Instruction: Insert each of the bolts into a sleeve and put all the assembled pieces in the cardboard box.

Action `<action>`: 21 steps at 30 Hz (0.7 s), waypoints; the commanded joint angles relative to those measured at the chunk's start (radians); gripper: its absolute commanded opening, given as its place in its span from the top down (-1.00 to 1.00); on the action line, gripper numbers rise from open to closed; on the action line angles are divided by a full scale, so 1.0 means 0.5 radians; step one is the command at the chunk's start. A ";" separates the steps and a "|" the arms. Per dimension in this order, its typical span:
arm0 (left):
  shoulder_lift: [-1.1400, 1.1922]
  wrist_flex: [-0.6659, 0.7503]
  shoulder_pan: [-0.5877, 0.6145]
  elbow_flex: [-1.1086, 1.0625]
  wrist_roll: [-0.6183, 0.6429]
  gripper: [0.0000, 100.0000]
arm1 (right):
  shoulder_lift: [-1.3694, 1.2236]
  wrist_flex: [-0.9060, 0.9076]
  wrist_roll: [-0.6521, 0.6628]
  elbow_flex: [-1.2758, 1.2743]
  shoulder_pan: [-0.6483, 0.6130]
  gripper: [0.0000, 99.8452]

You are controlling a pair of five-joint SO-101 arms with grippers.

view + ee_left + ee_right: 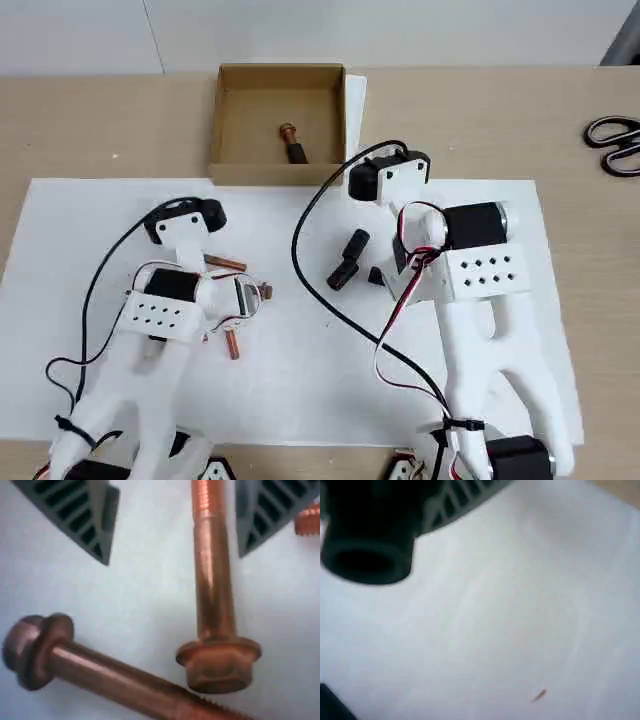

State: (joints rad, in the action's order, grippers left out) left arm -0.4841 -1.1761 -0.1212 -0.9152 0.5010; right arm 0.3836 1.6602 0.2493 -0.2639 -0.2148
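Our left end effector [172, 559] stands open astride a copper bolt [215, 590] on the white sheet [150, 605]; we should close squarely on its shank, clear of the second bolt [95, 672] by its head. The right wrist view brings a black sleeve [367, 550] close; whether the right end effector [385, 272] grips it, we cannot tell.

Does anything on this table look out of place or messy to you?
Nothing looks damaged or spilled. The odd one out is a pair of scissors at the right edge of the table, off the white sheet. Loose bolts and black sleeves lie scattered at angles; one assembled piece lies in the cardboard box.
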 commanded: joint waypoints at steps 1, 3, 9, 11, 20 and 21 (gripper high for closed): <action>-0.006 0.114 0.003 -0.026 -0.009 0.68 | 0.066 -0.032 -0.021 0.006 0.011 0.99; -0.006 0.157 0.003 -0.051 -0.009 0.68 | 0.066 -0.032 -0.021 0.006 0.011 0.99; 0.095 0.316 0.077 -0.109 -0.043 0.68 | 0.066 -0.032 -0.021 0.006 0.011 0.99; 0.172 0.319 0.117 -0.100 -0.083 0.68 | 0.066 -0.032 -0.021 0.006 0.011 0.99; 0.249 0.316 0.184 -0.100 -0.092 0.68 | 0.066 -0.060 -0.021 0.003 0.011 0.99; 0.249 0.316 0.184 -0.100 -0.092 0.68 | 0.063 -0.060 -0.021 0.003 0.011 0.99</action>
State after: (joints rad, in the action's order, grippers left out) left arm -0.3613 -1.0303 -0.0384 -0.9705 0.4641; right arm 0.3836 1.6479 0.2493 -0.2670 -0.2148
